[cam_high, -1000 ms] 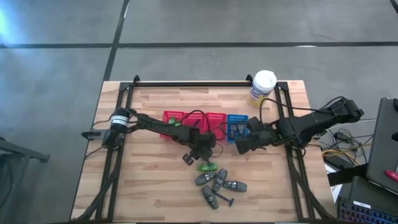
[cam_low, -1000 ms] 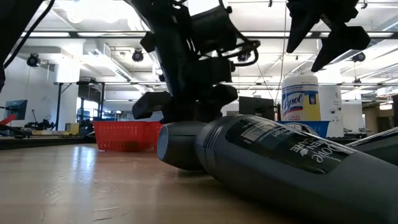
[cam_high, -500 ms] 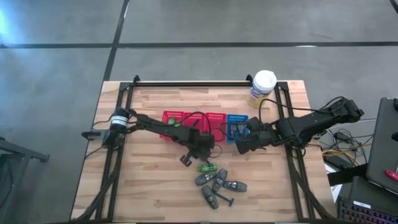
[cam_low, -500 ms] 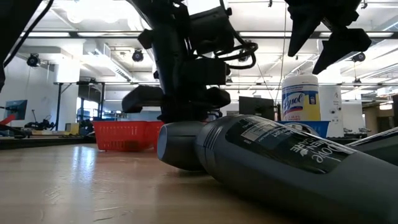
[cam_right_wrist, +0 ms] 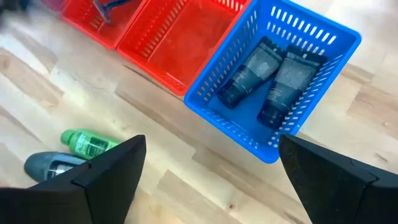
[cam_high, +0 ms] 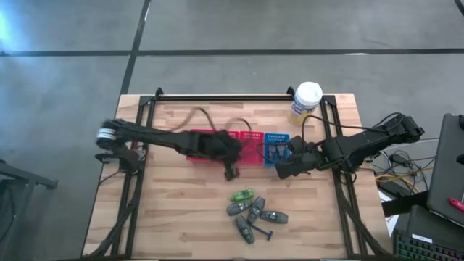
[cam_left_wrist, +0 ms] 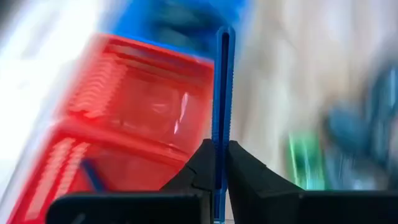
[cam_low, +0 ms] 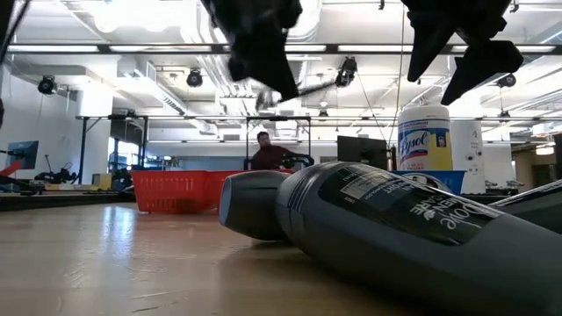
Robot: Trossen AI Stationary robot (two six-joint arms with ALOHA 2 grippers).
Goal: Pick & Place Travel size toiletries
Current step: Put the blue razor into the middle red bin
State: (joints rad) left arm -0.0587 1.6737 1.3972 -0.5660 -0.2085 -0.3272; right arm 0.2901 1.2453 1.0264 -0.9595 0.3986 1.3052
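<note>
My left gripper hangs over the near edge of the red baskets, shut on a thin blue stick. My right gripper is open and hovers just near of the blue basket, which holds two dark grey tubes. A green bottle, several grey tubes and a dark T-shaped stick lie flat on the wood nearer me. One grey tube fills the low view. My left gripper pinches the blue stick between its two fingertips. The stick lies along the fingers, and its free end points out ahead of them. It is lifted clear above the red baskets.
A tall yellow canister with a white lid stands at the far right corner. Black rails run along the table's far edge and sides. Bare wood lies at the near left. A person sits in the room beyond.
My left gripper has risen from beside the green bottle and swung toward the far edge, over the red baskets, with the thin stick lifted clear. In the low view it has climbed out of the middle of the picture. My right arm has kept still.
</note>
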